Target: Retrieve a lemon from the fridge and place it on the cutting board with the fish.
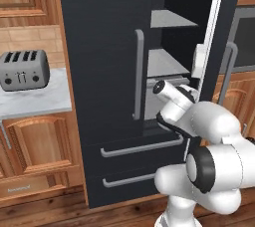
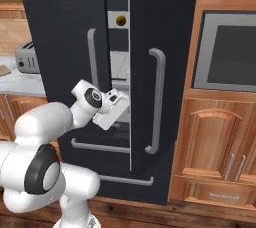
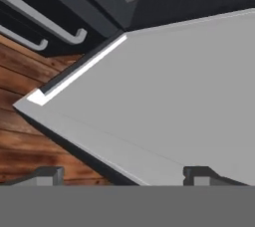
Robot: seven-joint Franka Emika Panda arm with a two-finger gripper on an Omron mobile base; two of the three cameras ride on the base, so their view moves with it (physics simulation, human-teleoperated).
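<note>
**Arm at the fridge opening, right door ajar**

- Fridge [image 1: 107, 71]: left door shut, right door [image 2: 150, 72] swung partly out. The gap between the door edges is narrow in the right base view, wider in the left base view.
- Gripper [image 3: 122, 175] low at the foot of the opening, beside the right door's inner edge. Fingertips [image 3: 47, 175] stand wide apart with nothing between them: claw released, holding nothing.
- Hand view: a pale grey flat panel [image 3: 174, 96] with a white-lit edge lies close under the fingers; wooden floor [image 3: 30, 136] beyond its near edge, two drawer handles [image 3: 45, 19] at upper left.
- Room: the wrist sits just in front of the left door's bar handle [image 1: 139, 74]; the long handle of the right door [image 2: 159, 102] hangs just right of the hand.
- Inside: grey-white shelves [image 1: 169, 19], stepped one above another. Lemon [image 2: 120, 20] sits on an upper level, seen through the gap, well above the hand.
- Left: toaster [image 1: 23, 69] on the marble counter [image 1: 35, 102].
- Right: built-in oven [image 2: 227, 54] over wood cabinets.
</note>
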